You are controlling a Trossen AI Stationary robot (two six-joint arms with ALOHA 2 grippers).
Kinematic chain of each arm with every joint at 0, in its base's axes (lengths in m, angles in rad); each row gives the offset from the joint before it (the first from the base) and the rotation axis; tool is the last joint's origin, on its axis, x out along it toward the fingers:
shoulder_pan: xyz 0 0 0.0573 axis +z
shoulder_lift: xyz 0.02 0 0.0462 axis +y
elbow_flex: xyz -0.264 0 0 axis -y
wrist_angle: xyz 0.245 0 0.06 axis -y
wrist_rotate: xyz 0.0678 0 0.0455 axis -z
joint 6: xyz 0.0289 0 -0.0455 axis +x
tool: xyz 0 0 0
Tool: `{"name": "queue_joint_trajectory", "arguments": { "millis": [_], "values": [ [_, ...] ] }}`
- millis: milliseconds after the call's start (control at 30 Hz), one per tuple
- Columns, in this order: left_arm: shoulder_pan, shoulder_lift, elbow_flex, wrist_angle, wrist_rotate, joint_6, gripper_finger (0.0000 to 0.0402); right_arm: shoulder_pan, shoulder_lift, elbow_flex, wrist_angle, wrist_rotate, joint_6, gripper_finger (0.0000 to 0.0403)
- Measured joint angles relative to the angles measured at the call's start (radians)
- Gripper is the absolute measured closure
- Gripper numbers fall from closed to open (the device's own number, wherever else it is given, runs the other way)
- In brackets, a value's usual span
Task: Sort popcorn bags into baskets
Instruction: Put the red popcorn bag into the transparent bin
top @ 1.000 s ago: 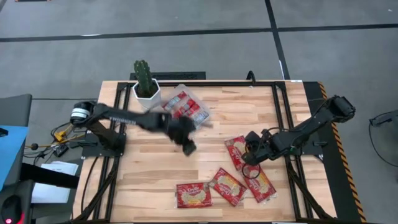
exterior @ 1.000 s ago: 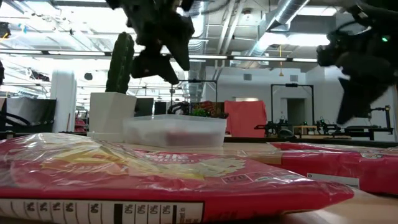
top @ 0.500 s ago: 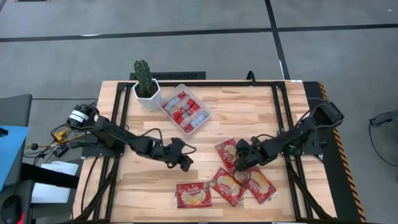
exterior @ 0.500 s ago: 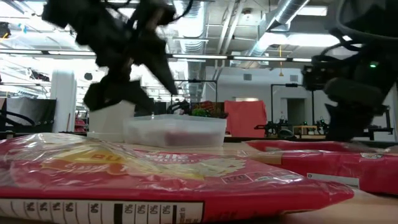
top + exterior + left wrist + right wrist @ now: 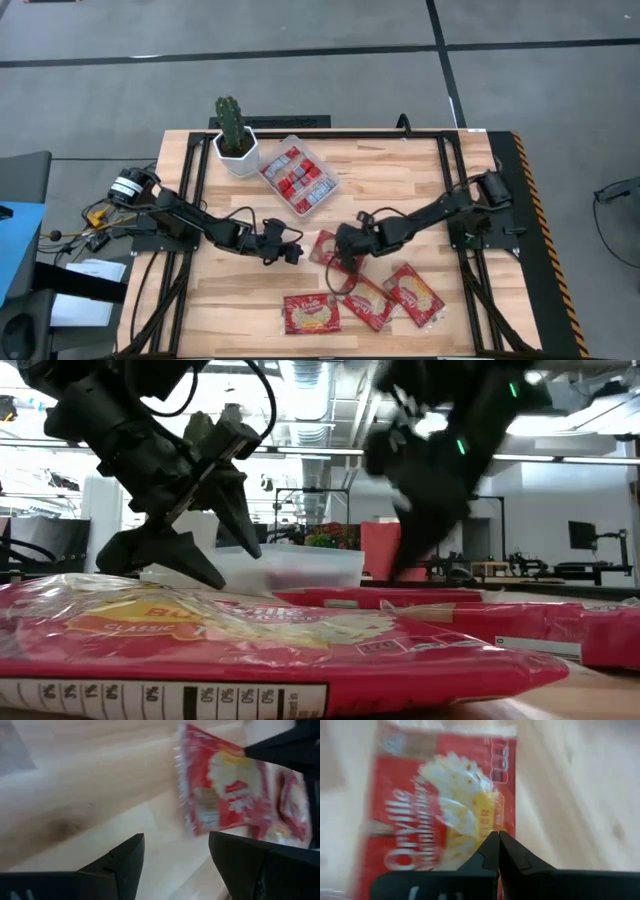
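A large red popcorn bag (image 5: pixel 325 246) with a yellow picture lies flat on the table's middle. My right gripper (image 5: pixel 344 250) is shut, with its tips on this bag (image 5: pixel 445 810). My left gripper (image 5: pixel 293 252) is open and empty, low over the wood just left of the bag, which shows ahead of its fingers in the left wrist view (image 5: pixel 225 790). Three more large bags (image 5: pixel 312 313), (image 5: pixel 365 300), (image 5: pixel 415 293) lie flat near the front edge. The clear tray (image 5: pixel 318 200) at the back holds several small red packets (image 5: pixel 296 178). My right gripper presses its shut fingertips (image 5: pixel 496 845) on the bag's top face, beside the yellow picture near one long edge. The fingers come slanting down from the table's right. The bag lies flat on the wood.
A cactus in a white pot (image 5: pixel 235 140) stands at the back left beside the tray. Black frame rails (image 5: pixel 450 190) run along the table's sides and back. One front bag (image 5: pixel 250 640) fills the bottom of the low view. Bare wood lies at the back right.
My right gripper has gone toward the table's left edge, and the bag under it has slid flat along the table to the left with it. My left gripper has come from beside the tray toward the near edge and down, and now stands low by the bag.
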Motion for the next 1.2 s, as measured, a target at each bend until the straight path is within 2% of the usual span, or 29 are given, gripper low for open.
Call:
{"name": "queue_joint_trajectory", "arguments": {
  "millis": [100,200,400,600,767,933,1200],
  "values": [
    [-0.013,0.000,0.000,0.013,-0.013,-0.012,0.0187,0.009,-0.031,0.076,-0.058,0.004,-0.067,0.0389],
    [-0.022,0.000,0.000,0.021,-0.035,-0.013,0.0187,0.041,-0.085,0.092,-0.155,0.014,-0.075,0.0393],
    [-0.026,0.000,0.000,0.045,-0.070,-0.019,0.0187,0.126,-0.087,0.090,-0.338,0.022,0.066,0.0384],
    [-0.026,0.000,0.000,0.049,-0.069,-0.013,0.0187,0.165,-0.008,0.091,-0.298,0.017,0.117,0.0387],
    [-0.026,0.000,0.001,0.046,-0.062,-0.010,0.0187,0.107,0.064,0.091,-0.183,0.014,0.022,0.0393],
    [-0.026,0.000,0.001,0.033,-0.062,-0.019,0.0187,0.057,0.132,0.099,-0.014,-0.053,-0.071,0.0384],
    [-0.025,0.001,0.001,-0.009,-0.027,0.008,0.0187,0.079,0.169,0.125,0.005,-0.066,-0.262,0.0391]
  ]
}}
